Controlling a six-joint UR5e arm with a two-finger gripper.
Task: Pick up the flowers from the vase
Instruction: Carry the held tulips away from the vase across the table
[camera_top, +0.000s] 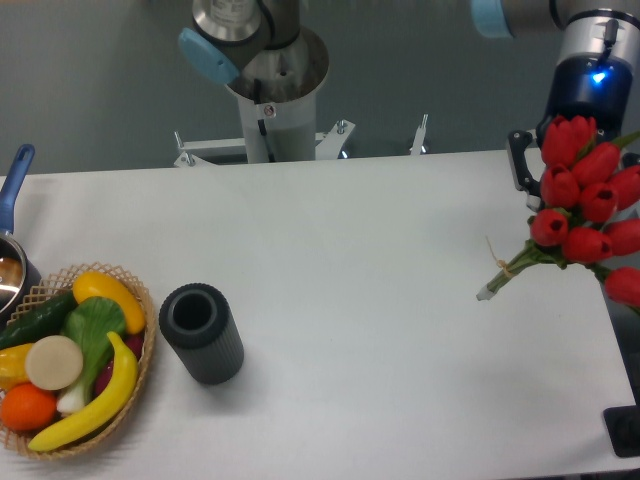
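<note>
The flowers (583, 203), a bunch of red tulip buds with green stems tied together, hang in the air over the table's far right edge, partly cut off by the frame. Their stem ends (492, 288) point down and to the left. My gripper (536, 186) holds the flowers from the side; one dark finger (519, 163) shows at the bunch's left, and the other is hidden behind the buds. The vase (201, 333), a dark grey ribbed cylinder, stands upright and empty on the table's left part, far from the gripper.
A woven basket (142, 380) of fruit and vegetables sits just left of the vase. A pot with a blue handle (14, 184) is at the far left edge. The arm's base (272, 98) stands behind the table. A dark object (624, 431) lies at the bottom right corner.
</note>
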